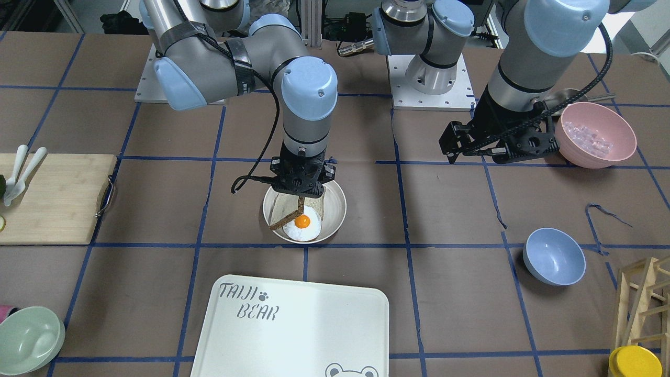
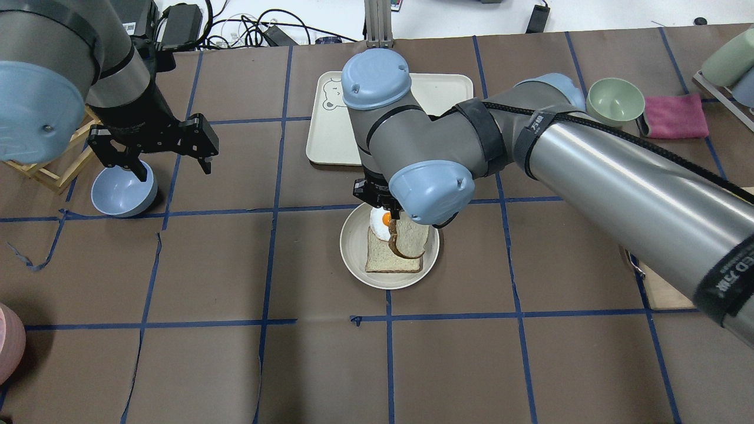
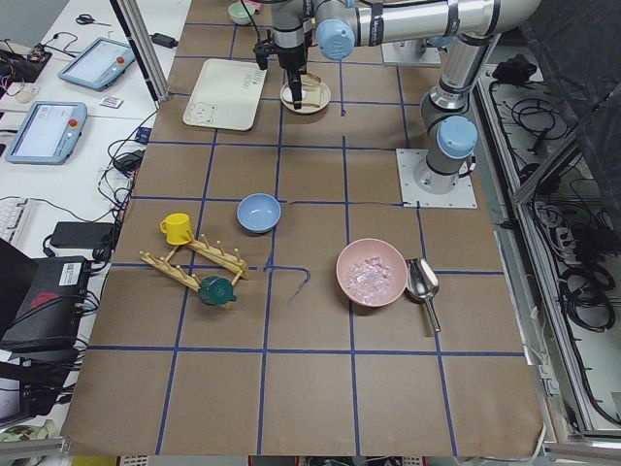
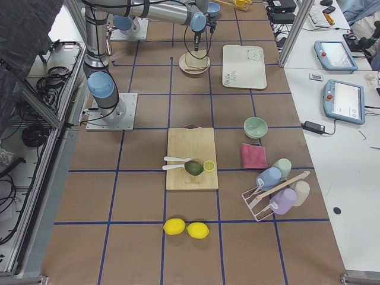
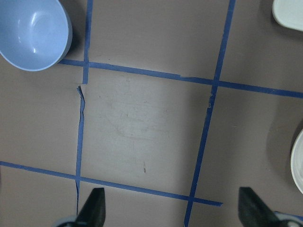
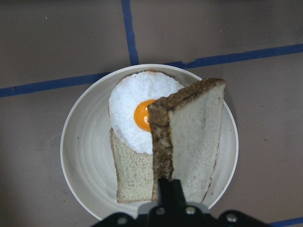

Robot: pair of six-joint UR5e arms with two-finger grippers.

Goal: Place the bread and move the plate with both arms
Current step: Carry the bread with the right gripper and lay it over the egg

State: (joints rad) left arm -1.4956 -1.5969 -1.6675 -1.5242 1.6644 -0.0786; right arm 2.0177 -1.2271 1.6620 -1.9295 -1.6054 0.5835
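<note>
The plate [image 1: 335, 209] sits mid-table and holds a pale-crust slice with a fried egg [image 1: 302, 222] on it. My right gripper [image 1: 302, 196] is shut on the dark-crust bread [image 1: 288, 217] and holds it on edge, tilted, just above the egg and the lower slice. The right wrist view shows the bread [image 6: 194, 137] pinched at its lower edge by the right gripper [image 6: 165, 187], over the plate [image 6: 71, 156]. It also shows in the overhead view [image 2: 409, 238]. My left gripper [image 1: 479, 155] is open and empty, hovering over bare table well to the plate's side [image 5: 173, 208].
The white TAIJI BEAR tray [image 1: 293, 324] lies beyond the plate. A blue bowl [image 1: 554, 256] and a pink bowl of ice [image 1: 594, 133] stand near the left gripper. A cutting board [image 1: 52, 199], a green bowl [image 1: 29, 340] and a wooden rack [image 1: 644, 298] are at the table's ends.
</note>
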